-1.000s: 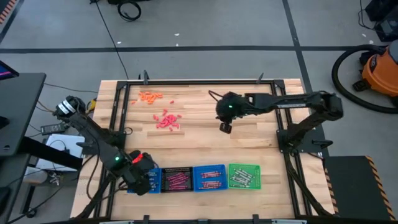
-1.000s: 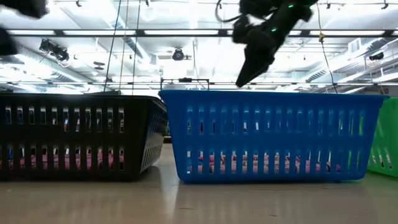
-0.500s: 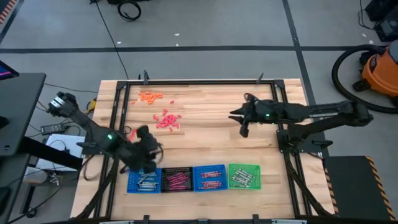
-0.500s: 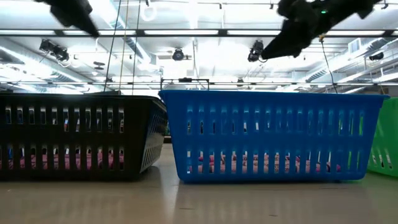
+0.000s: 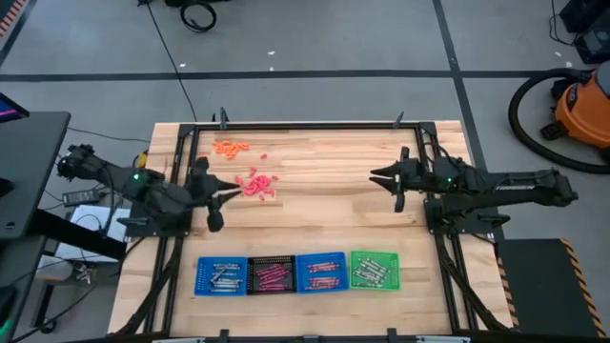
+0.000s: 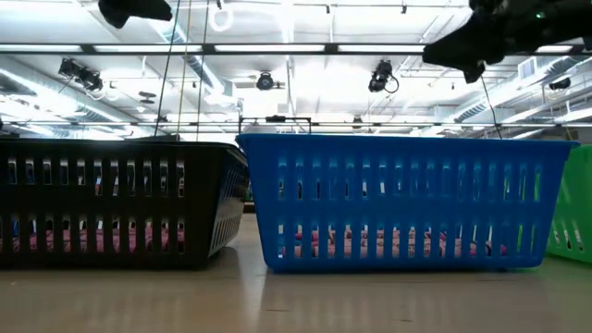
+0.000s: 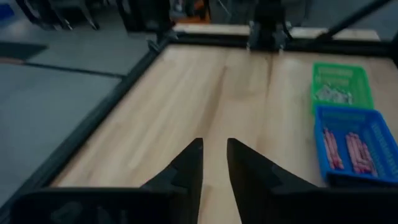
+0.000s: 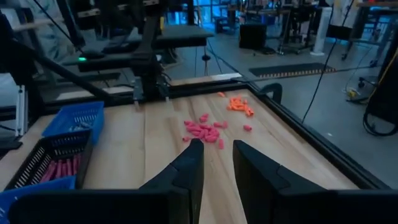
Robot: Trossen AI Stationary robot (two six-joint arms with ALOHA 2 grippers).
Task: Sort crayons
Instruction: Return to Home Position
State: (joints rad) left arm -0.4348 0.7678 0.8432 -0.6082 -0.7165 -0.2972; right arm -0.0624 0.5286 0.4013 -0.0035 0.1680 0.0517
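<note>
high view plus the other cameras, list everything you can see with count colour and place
table: 1, light wood, black frame, centre
left blue bin: 1, blue, left end of the bin row along the table edge
black bin: 1, black, second in the row
right blue bin: 1, blue, third
green bin: 1, green, right end
sorted crayons: many, grey, dark pink, pink, pale, inside the four bins
orange pile: 1, orange, table's far-left corner
pink pile: 1, pink, beside it
vacuum: 1, orange, floor, right
left claw: 1, dark, open, empty, above table's left side
right claw: 1, dark, open, empty, above right side
</note>
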